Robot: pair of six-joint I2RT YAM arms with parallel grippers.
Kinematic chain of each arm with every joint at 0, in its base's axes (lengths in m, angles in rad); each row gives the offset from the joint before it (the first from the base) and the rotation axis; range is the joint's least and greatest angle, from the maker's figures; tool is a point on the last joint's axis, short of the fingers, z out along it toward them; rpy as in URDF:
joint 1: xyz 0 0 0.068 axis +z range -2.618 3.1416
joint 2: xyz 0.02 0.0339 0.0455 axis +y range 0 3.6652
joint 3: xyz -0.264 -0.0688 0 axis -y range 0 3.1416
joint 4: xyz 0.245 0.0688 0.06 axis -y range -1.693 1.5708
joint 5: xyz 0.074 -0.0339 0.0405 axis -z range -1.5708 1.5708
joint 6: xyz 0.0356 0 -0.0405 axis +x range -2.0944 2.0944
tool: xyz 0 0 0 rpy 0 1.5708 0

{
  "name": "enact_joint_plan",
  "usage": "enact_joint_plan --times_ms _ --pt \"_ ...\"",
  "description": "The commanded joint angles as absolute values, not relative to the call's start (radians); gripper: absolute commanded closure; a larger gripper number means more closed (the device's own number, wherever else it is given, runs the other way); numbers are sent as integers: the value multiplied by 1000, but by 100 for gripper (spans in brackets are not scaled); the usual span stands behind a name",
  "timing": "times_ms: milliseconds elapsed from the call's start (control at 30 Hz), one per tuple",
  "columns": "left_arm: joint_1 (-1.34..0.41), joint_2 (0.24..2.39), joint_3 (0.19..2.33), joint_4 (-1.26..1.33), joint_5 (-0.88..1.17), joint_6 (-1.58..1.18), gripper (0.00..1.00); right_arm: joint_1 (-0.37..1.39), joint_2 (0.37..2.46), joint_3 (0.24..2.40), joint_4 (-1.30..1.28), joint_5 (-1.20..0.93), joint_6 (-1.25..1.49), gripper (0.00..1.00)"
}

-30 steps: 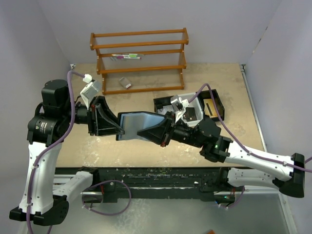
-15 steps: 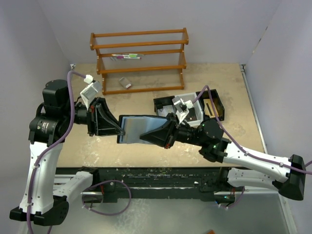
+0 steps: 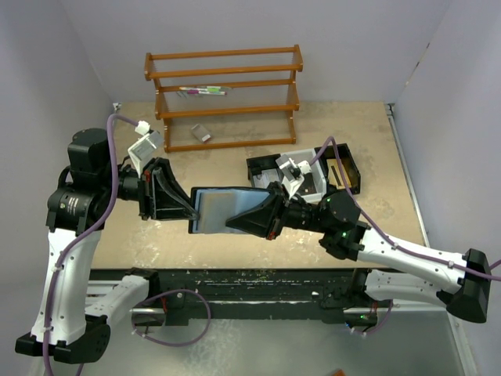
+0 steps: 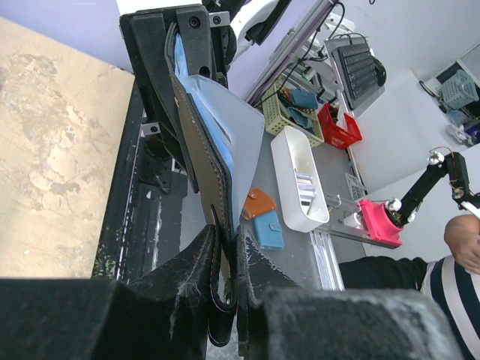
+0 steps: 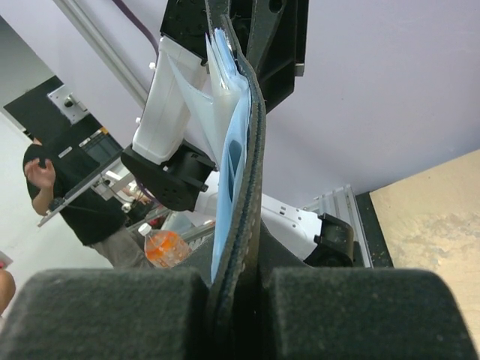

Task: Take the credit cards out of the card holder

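Over tan table (image 3: 368, 141), card holder (image 3: 219, 205) pinched between left pincer (image 3: 191, 213), right pincer (image 3: 232, 224).

Two arms, same build: white shells, black joint housings, left arm (image 3: 61, 270), right arm (image 3: 415, 252). Purple cable (image 3: 114, 153) runs along each, white connector (image 3: 142, 125) on the left one. Left gripper (image 4: 225, 289) and right gripper (image 5: 236, 304) are black and wedge-shaped, fingers (image 5: 112, 315) faced in rough black foam. Small green light (image 3: 345, 233) at the right elbow.
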State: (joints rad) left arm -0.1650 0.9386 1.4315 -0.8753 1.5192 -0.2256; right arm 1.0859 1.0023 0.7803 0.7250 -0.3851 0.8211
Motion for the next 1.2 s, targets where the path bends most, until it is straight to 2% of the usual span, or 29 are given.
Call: enact_joint_plan --times_ms 0,400,533,633,700,800,833,900,1033,1167 --pt "-167 925 1430 -842 1655 -242 81 1078 995 791 800 -385 828 100" --pt "-167 930 1435 -852 1700 -239 82 1077 1014 817 780 -417 822 100" --pt "-167 927 1430 -847 1674 -238 89 1077 1024 819 808 -453 831 100" --pt "-166 922 1444 -846 1553 -228 100 1078 1032 825 837 -493 840 100" --pt "-167 913 1466 -893 1373 -159 100 1077 1034 831 823 -491 842 98" --pt "-167 919 1493 -957 1165 -94 100 1077 1032 829 821 -487 847 66" --pt "-167 926 1504 -979 1129 -76 100 1078 1031 828 819 -488 847 59" --pt "-167 928 1509 -985 1108 -75 100 1077 1030 825 815 -491 851 47" --pt "-166 923 1522 -967 1154 -92 100 1077 1014 821 781 -462 846 28" --pt "-167 923 1548 -964 1132 -99 100 1077 980 827 654 -327 819 6"
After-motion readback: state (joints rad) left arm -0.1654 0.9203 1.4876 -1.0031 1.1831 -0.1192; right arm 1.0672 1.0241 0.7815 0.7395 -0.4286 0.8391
